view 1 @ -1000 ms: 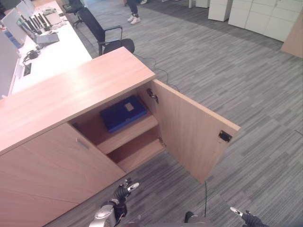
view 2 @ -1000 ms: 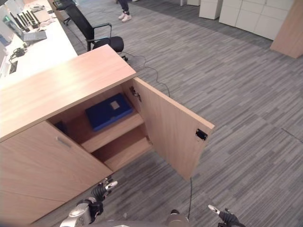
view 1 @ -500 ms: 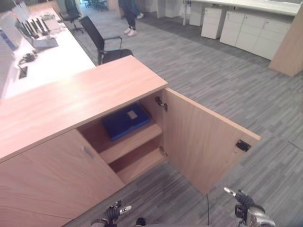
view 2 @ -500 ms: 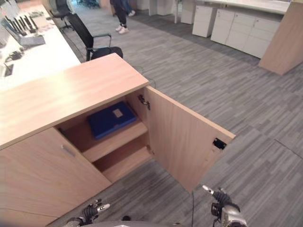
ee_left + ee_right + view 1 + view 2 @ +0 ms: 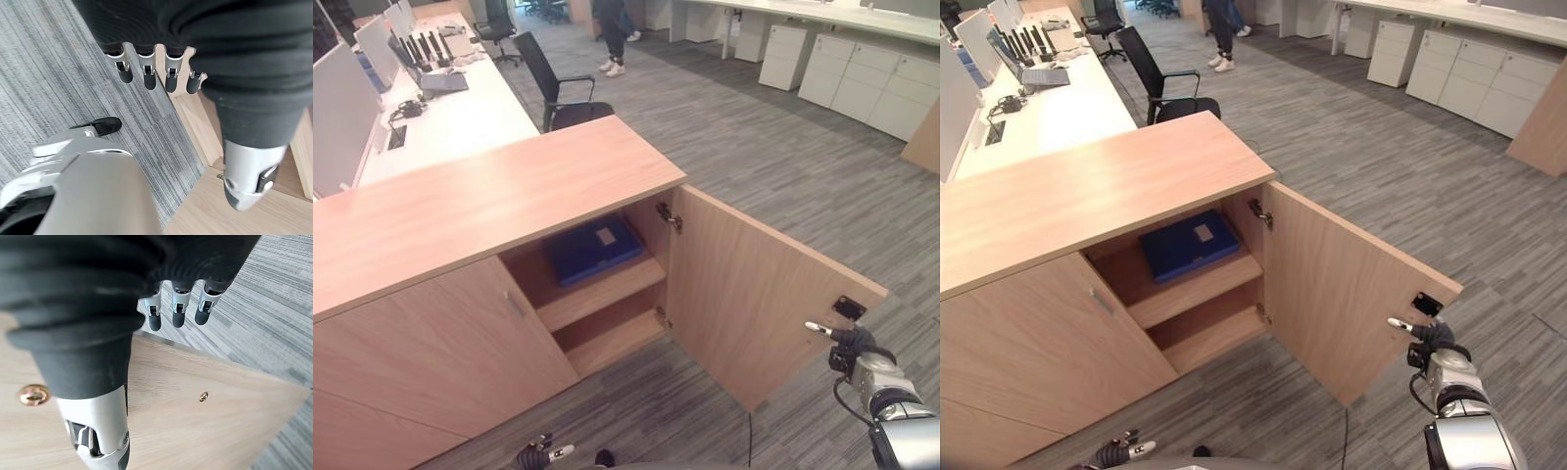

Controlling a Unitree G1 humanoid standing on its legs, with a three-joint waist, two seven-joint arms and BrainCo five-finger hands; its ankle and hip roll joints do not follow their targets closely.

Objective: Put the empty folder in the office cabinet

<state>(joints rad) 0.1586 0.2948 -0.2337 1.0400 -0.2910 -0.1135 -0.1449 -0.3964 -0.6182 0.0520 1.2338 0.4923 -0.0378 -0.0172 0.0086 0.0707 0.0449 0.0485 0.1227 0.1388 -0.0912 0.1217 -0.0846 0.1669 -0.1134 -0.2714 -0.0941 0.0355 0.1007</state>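
Folder: the blue folder (image 5: 595, 249) lies flat on the upper shelf (image 5: 607, 289) inside the office cabinet (image 5: 489, 211), a small pale label on its top face; no robot hand touches it.
Cabinet: light wood, long flat top; its right door (image 5: 759, 294) stands swung wide open, with a dark latch plate near the door's free upper corner (a metal hinge shows at the inner edge). The left door (image 5: 440, 352) is closed. A lower shelf (image 5: 617, 343) sits beneath the folder's shelf.
Right robot hand: the right robot hand (image 5: 847, 345) is raised just beside the free edge of the open door; in its wrist view (image 5: 177, 308) the fingers hang straight and apart over the door's wooden face, clasping nothing. Whether a fingertip touches the door I cannot tell.
Left robot hand: the left robot hand (image 5: 536, 455) hangs low in front of the cabinet above the grey carpet (image 5: 783, 166); its wrist view (image 5: 146, 73) shows the fingers straight and spread, empty.
Surroundings: a white table (image 5: 460, 108) with monitors stands behind the cabinet, a black office chair (image 5: 558, 88) beside it, and a person's legs (image 5: 612, 29) farther back.
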